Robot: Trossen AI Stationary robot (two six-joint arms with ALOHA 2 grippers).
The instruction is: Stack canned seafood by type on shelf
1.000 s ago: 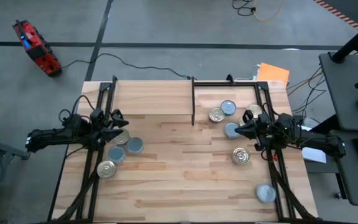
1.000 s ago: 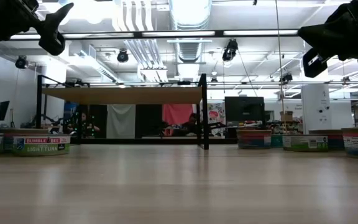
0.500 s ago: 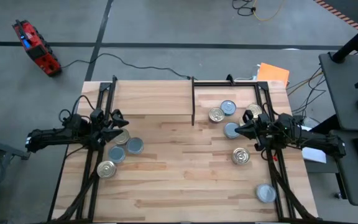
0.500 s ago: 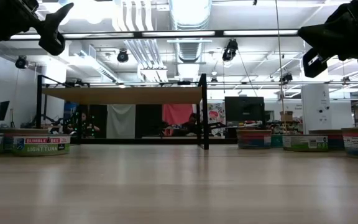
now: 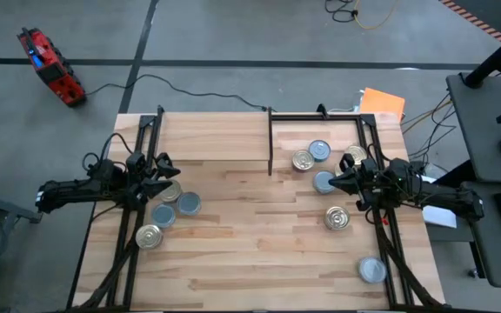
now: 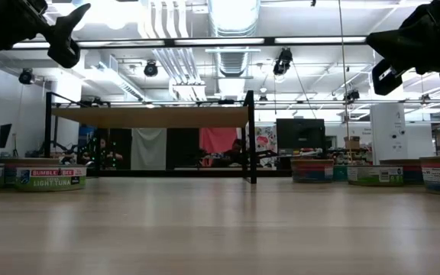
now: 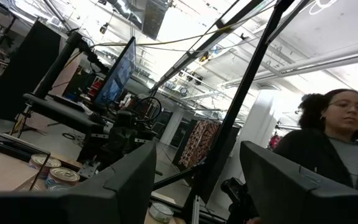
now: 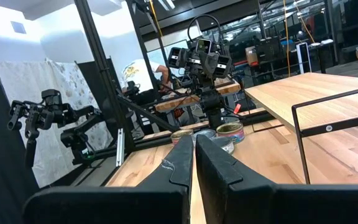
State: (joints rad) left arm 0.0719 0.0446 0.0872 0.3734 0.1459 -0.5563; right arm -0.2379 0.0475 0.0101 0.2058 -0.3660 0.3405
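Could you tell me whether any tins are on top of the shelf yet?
No tins show on the shelf; from above, its board is bare. The canned seafood all sits on the tabletop. Directly beneath the board is hidden from above, though the low view shows nothing standing there.

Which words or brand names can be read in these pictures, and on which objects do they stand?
"BUMBLE BEE" and "LIGHT TUNA": on the side label of a tin at the left in the low view.
Labels on the other tins: too small or blurred to read.
Shelf and tin lids: no readable text.
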